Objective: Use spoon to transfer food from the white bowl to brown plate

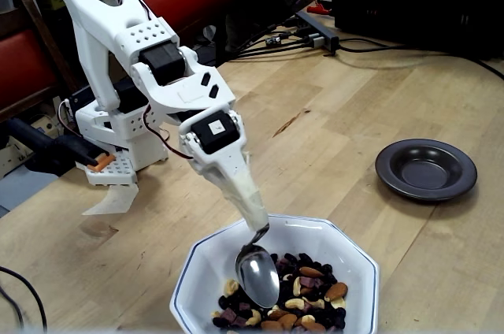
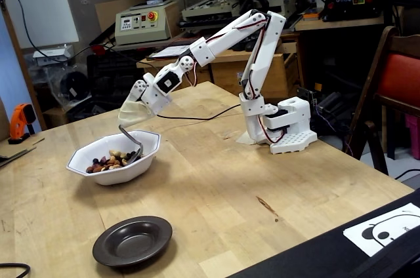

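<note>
While reaching out from a white base [image 2: 287,127] bolted near the far edge of a broad wooden table [image 2: 262,179], leans a white arm [image 1: 150,42] down over the white bowl [image 1: 358,259]. In both fixed views sits that octagonal bowl near one table edge, with the brown plate [image 1: 426,168] well apart from it, bare and glossy. In place of spread or pinching fingers ends the gripper [image 1: 253,222] in one tapered white tip with the spoon [image 1: 257,275] set into it; cannot tell any opening or closing from either view. Tilts the spoon's shiny oval down inside the bowl, at the far, left part of the food [image 1: 303,295], seemingly touching the heap; contact not certain. In a fixed view dips the curved handle [image 2: 133,141] below the rim into the same bowl [image 2: 105,166], beside the nuts and raisins [image 2: 110,160]. Lies the dark plate [image 2: 132,240] nearer the camera there.
</note>
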